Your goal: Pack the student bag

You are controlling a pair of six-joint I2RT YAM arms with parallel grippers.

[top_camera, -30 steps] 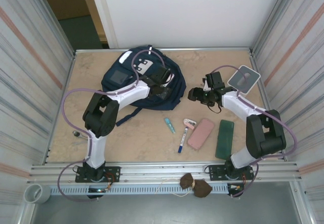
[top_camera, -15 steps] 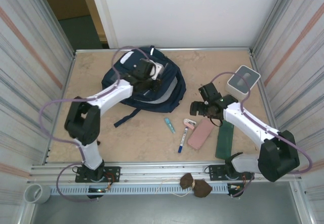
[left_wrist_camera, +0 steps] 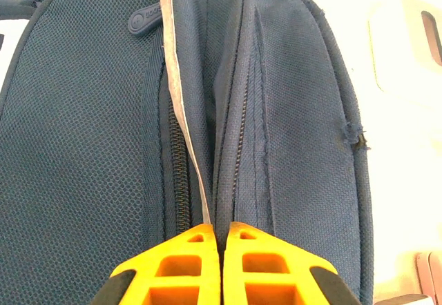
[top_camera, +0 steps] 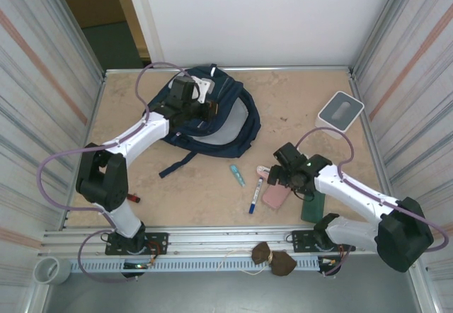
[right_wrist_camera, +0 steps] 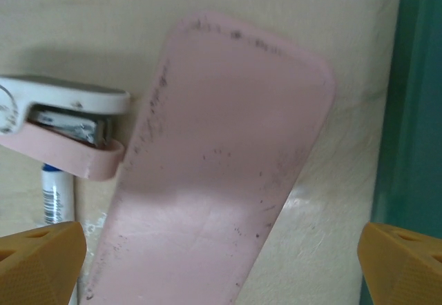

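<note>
**Left pincer (top_camera: 197, 109) nipping the student bag; right pincer (top_camera: 280, 176) spread over a pink case**

The large navy-blue fabric student bag (top_camera: 223, 125) lies at the back left of the beige worktop (top_camera: 304, 93), its dark straps trailing toward the near edge; in the left wrist view the left pincer (left_wrist_camera: 221, 239) is pressed together on a fold of the student bag (left_wrist_camera: 83, 146) beside the zip. To the right lie a small teal tube (top_camera: 237, 175), a blue-and-white marker pen (top_camera: 254, 196) and a pink-and-white stapler (right_wrist_camera: 62, 122), which sits just beside a flat pink oblong case (right_wrist_camera: 214, 174). The right pincer (right_wrist_camera: 221, 257) hangs over that case with its jaws wide apart, one orange fingertip (right_wrist_camera: 41, 260) on either side; whether it touches the case I cannot tell. Just right of the case lies a flat dark-green case (top_camera: 313, 203); a white-and-grey square box (top_camera: 340, 110) sits at the back right.
</note>
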